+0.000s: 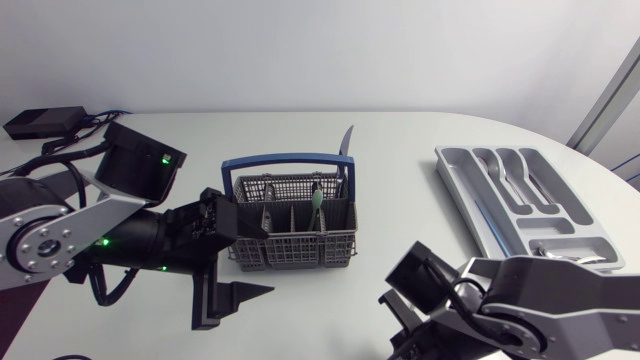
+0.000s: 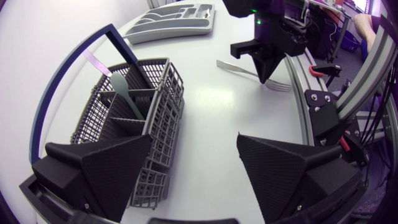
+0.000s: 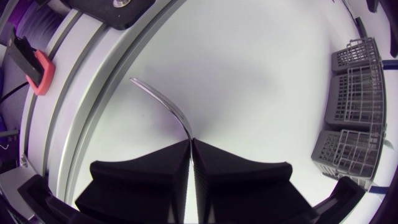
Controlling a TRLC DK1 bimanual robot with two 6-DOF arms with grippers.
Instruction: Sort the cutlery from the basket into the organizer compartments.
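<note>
The grey wire basket [image 1: 290,232] with a blue handle stands mid-table. It holds a teal spoon [image 1: 317,203] and a knife [image 1: 345,150]. The grey organizer [image 1: 470,195] lies at the right with some cutlery in it. My right gripper [image 3: 189,163] is down on the table near the front edge, shut on a metal fork [image 3: 163,101]. The left wrist view shows that fork [image 2: 281,84] flat on the table under the right gripper [image 2: 265,73]. My left gripper [image 2: 193,168] is open, one finger beside the basket [image 2: 130,109], nothing between its fingers.
A black box with cables [image 1: 45,122] sits at the table's far left corner. The table's front edge with its metal rail [image 3: 68,124] runs close behind the right gripper.
</note>
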